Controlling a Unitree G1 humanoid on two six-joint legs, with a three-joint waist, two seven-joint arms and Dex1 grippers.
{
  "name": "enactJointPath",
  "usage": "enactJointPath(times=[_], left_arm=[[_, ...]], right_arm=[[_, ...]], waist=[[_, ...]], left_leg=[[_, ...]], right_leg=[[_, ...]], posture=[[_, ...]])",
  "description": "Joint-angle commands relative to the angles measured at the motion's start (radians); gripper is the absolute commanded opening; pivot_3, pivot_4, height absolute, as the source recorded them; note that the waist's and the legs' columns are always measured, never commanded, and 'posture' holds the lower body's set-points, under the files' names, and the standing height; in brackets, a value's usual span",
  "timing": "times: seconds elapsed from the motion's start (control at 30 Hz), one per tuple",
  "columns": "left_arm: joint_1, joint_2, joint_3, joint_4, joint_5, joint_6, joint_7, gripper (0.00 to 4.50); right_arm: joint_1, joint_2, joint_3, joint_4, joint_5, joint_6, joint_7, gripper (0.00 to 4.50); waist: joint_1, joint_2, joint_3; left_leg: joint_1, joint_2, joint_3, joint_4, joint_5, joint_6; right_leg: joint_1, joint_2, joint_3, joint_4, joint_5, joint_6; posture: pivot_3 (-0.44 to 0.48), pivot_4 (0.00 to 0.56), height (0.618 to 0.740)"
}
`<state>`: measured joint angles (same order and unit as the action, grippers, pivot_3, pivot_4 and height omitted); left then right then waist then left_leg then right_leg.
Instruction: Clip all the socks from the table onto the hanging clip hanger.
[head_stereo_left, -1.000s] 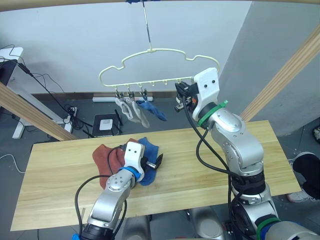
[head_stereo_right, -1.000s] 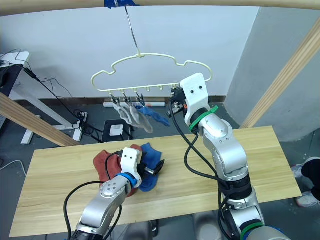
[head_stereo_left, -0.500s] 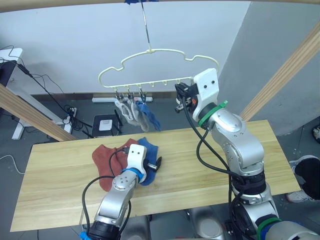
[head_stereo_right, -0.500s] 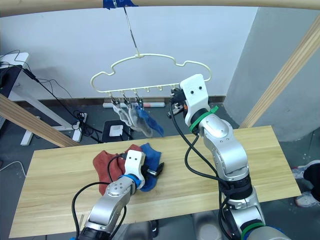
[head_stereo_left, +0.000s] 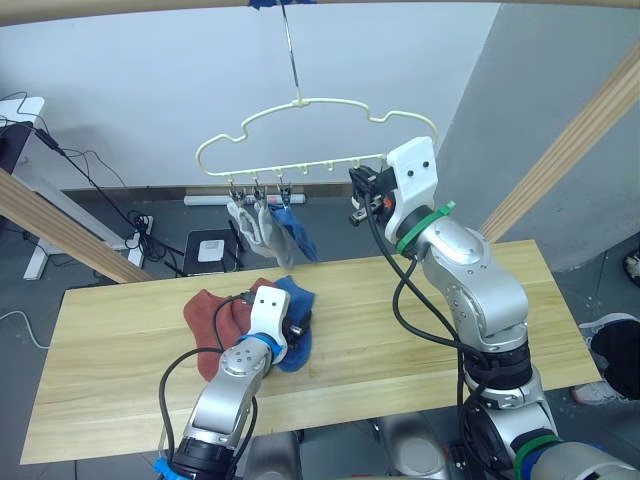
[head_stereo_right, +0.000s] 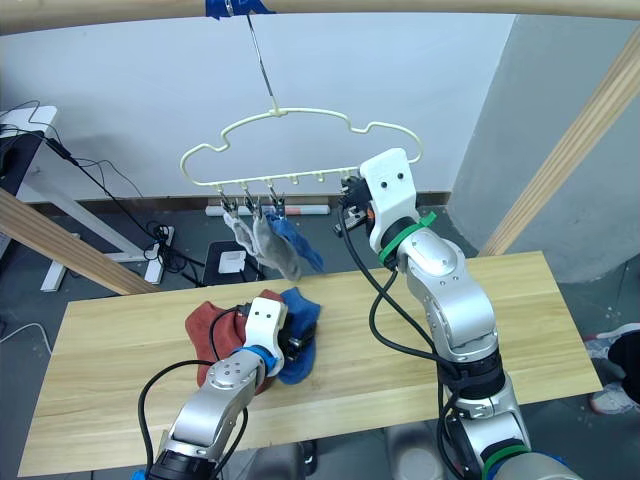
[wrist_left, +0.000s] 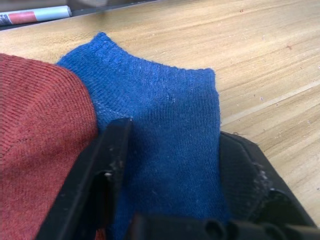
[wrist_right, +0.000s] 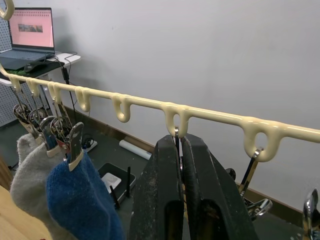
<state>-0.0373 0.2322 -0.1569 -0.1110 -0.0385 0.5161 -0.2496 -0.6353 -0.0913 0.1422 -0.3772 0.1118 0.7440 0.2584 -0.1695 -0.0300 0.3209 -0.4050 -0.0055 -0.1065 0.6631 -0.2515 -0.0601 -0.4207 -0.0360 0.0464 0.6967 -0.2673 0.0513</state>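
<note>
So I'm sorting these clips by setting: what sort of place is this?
Probably a lab or workshop test setup, not a home: a plank table under a bare wooden frame, loose cables on a grey floor, and a laptop on a side desk.

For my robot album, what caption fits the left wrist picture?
Open left gripper straddling the blue sock beside a red sock on the table.

on your pale yellow-tan grained wood table (head_stereo_left: 420, 330): one ribbed blue sock (wrist_left: 165, 135), rust-red socks (head_stereo_left: 212, 318). cream-yellow wire clip hanger (head_stereo_left: 300, 135) carries light grey socks (head_stereo_left: 258, 225), one blue sock (head_stereo_left: 297, 236).
</note>
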Motion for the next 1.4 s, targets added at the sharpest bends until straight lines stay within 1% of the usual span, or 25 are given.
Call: enactJointPath(times=[0.03,0.2,0.33,0.4,0.47,0.6,0.67,0.7,0.8,0.87,1.0,1.17,1.4], left_arm=[[0.033,0.011,-0.006,-0.010,-0.007,-0.004,-0.033,2.10],[0.040,0.019,0.002,-0.018,-0.022,-0.038,-0.072,1.60],[0.056,0.049,-0.003,-0.039,-0.034,-0.091,-0.133,0.93],[0.076,0.088,-0.001,-0.059,-0.038,-0.137,-0.183,0.41],[0.099,0.130,0.017,-0.074,-0.056,-0.212,-0.243,0.04],[0.115,0.162,0.037,-0.078,-0.088,-0.333,-0.315,0.02],[0.118,0.163,0.056,-0.103,-0.141,-0.421,-0.376,0.02],[0.109,0.165,0.061,-0.111,-0.136,-0.478,-0.385,0.02],[0.078,0.166,0.059,-0.111,-0.110,-0.571,-0.389,0.02],[0.035,0.158,0.046,-0.094,-0.072,-0.641,-0.373,0.02],[-0.037,0.117,0.019,-0.058,-0.001,-0.759,-0.321,0.02],[-0.080,0.081,0.006,0.006,0.048,-0.803,-0.268,0.02],[-0.119,0.030,0.005,0.042,0.048,-0.809,-0.226,0.02]], right_arm=[[0.000,0.004,0.005,-0.036,0.015,-0.014,0.004,0.00],[0.001,0.002,0.004,-0.034,0.017,-0.016,0.006,0.00],[0.001,0.000,0.004,-0.033,0.017,-0.018,0.007,0.00],[0.000,-0.003,0.003,-0.033,0.016,-0.017,0.006,0.00],[0.001,-0.005,0.003,-0.034,0.015,-0.017,0.005,0.00],[0.000,-0.006,0.003,-0.035,0.015,-0.017,0.004,0.00],[-0.002,-0.007,0.002,-0.035,0.016,-0.019,0.005,0.00],[-0.003,-0.008,0.000,-0.036,0.017,-0.019,0.006,0.00],[-0.005,-0.010,-0.004,-0.037,0.019,-0.018,0.008,0.00],[-0.007,-0.009,-0.006,-0.038,0.023,-0.017,0.009,0.00],[-0.012,0.005,-0.013,-0.047,0.046,-0.009,0.007,0.00],[-0.014,0.023,-0.026,-0.055,0.073,0.013,0.000,0.00],[-0.015,0.028,-0.029,-0.059,0.093,0.029,-0.005,0.00]], waist=[[0.000,0.000,0.000],[0.000,0.000,0.000],[0.000,0.000,0.000],[0.000,0.000,0.000],[-0.001,0.000,0.000],[0.000,0.000,0.000],[0.000,0.000,0.000],[0.000,0.000,0.000],[0.000,0.000,0.000],[0.000,0.000,0.000],[0.000,0.000,0.000],[-0.006,0.000,0.000],[-0.015,0.000,0.000]], left_leg=[[0.000,0.000,0.000,0.000,0.000,0.000],[0.000,0.000,0.000,0.000,0.000,0.000],[0.000,0.000,0.000,-0.001,0.000,0.000],[0.000,0.000,0.000,-0.001,0.000,0.000],[0.000,0.001,0.000,-0.001,0.000,0.000],[0.000,0.002,0.000,-0.001,0.000,0.000],[0.000,0.003,0.000,-0.001,0.000,0.000],[-0.001,0.003,0.000,-0.001,0.000,0.000],[-0.001,0.003,0.000,-0.001,0.000,0.000],[-0.002,0.002,0.000,-0.001,0.000,0.000],[-0.002,0.001,0.000,-0.001,0.000,0.000],[-0.003,0.001,0.000,-0.002,0.000,0.000],[-0.003,0.000,-0.001,-0.001,0.000,0.000]], right_leg=[[0.000,0.000,0.000,0.000,0.000,0.000],[0.000,0.000,0.000,0.000,0.000,0.000],[0.000,0.000,0.000,-0.001,0.000,0.000],[0.000,0.000,0.000,-0.001,0.000,0.000],[0.000,0.000,0.000,-0.001,0.000,0.000],[-0.001,-0.001,0.000,-0.001,0.000,0.000],[0.000,-0.002,0.000,-0.002,0.000,0.000],[0.000,-0.002,0.000,-0.002,0.000,0.000],[0.000,-0.002,0.000,-0.004,0.000,0.000],[0.000,-0.002,0.000,-0.004,0.000,0.000],[0.000,-0.002,0.000,-0.005,0.000,0.000],[-0.001,-0.001,0.000,-0.006,0.000,0.000],[-0.001,-0.001,-0.001,-0.006,0.000,0.001]], posture=[[-0.286,0.264,0.733],[-0.282,0.261,0.733],[-0.282,0.261,0.733],[-0.286,0.262,0.733],[-0.286,0.262,0.733],[-0.286,0.263,0.733],[-0.286,0.263,0.733],[-0.284,0.263,0.733],[-0.284,0.264,0.733],[-0.284,0.264,0.733],[-0.289,0.264,0.733],[-0.296,0.267,0.733],[-0.297,0.266,0.733]])
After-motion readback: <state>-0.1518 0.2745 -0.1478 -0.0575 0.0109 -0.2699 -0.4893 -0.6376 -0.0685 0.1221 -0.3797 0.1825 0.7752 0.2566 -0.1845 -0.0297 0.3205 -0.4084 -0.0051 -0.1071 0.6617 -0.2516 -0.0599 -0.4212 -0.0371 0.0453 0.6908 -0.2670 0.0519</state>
